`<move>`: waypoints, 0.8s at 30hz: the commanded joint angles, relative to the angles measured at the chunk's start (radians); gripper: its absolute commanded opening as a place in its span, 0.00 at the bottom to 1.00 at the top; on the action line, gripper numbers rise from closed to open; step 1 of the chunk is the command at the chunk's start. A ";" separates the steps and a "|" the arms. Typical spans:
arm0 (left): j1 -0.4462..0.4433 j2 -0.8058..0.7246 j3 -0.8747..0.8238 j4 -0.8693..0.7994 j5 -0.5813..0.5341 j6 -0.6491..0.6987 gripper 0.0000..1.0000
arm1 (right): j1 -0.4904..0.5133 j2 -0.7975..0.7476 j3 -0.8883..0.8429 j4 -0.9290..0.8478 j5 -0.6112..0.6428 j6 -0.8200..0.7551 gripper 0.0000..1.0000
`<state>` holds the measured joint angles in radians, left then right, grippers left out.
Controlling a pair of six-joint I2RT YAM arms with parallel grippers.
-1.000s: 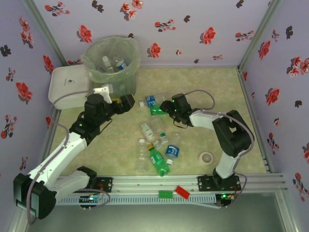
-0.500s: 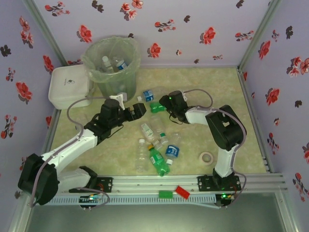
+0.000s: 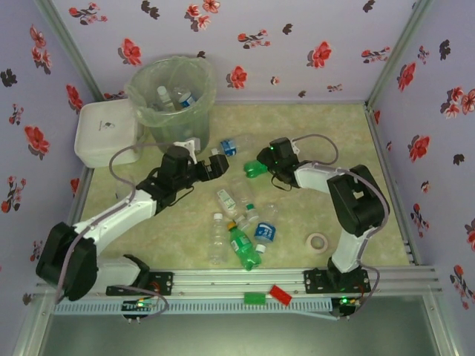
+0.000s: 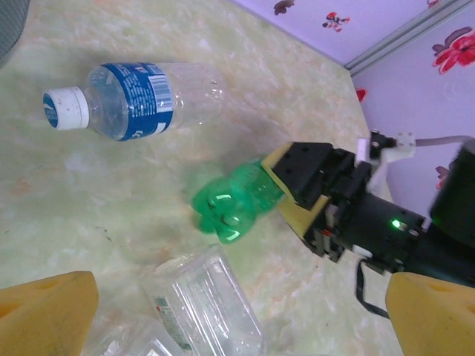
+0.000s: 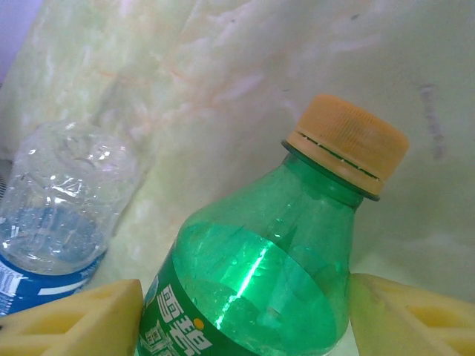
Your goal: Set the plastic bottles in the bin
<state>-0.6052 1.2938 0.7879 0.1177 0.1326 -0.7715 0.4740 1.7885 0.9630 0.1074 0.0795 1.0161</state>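
My right gripper (image 3: 261, 167) (image 5: 245, 315) is shut on a green bottle (image 3: 254, 170) (image 5: 267, 274) with an orange cap, its yellow pads against both sides of the body. In the left wrist view that green bottle (image 4: 230, 208) sticks out of the right gripper (image 4: 273, 185), base first. My left gripper (image 3: 217, 165) (image 4: 241, 317) stands open above a clear bottle (image 4: 211, 304) (image 3: 226, 199). A blue-labelled bottle (image 3: 230, 146) (image 4: 133, 100) (image 5: 52, 215) lies beyond. Several more bottles (image 3: 245, 231) lie mid-table. The bin (image 3: 145, 111), back left, holds bottles (image 3: 185, 98).
A white lidded box (image 3: 104, 132) stands left of the bin. A tape roll (image 3: 319, 242) lies near the right arm's base. A red block (image 3: 280, 294) and a green block (image 3: 254, 298) rest on the front rail. Flowered walls close three sides.
The left arm has swung away from the bin, right and down toward the loose bottles. The right gripper has closed on the green bottle and shifted it slightly right.
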 commanded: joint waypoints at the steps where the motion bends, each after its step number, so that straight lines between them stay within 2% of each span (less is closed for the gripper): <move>1: -0.013 0.054 0.043 0.080 0.005 0.021 1.00 | -0.029 -0.044 -0.058 -0.144 0.033 -0.059 0.73; 4: -0.014 0.110 0.071 0.118 0.010 0.011 1.00 | -0.074 -0.071 -0.092 -0.155 -0.008 -0.048 0.74; 8: -0.026 0.170 0.110 0.135 0.039 0.009 1.00 | -0.084 -0.101 -0.072 -0.241 0.014 -0.119 0.77; 12: -0.033 0.169 0.081 0.176 0.022 0.002 1.00 | -0.087 -0.132 -0.085 -0.262 0.030 -0.120 0.79; 18: -0.033 0.205 0.153 0.095 0.034 0.051 1.00 | -0.098 -0.132 -0.069 -0.316 0.020 -0.146 0.79; 24: -0.033 0.202 0.120 0.155 0.031 0.019 1.00 | -0.104 -0.140 -0.105 -0.307 0.023 -0.150 0.76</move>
<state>-0.6334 1.4948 0.9062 0.2337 0.1513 -0.7570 0.3794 1.6703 0.8795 -0.1661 0.0795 0.8890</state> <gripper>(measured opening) 0.998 0.764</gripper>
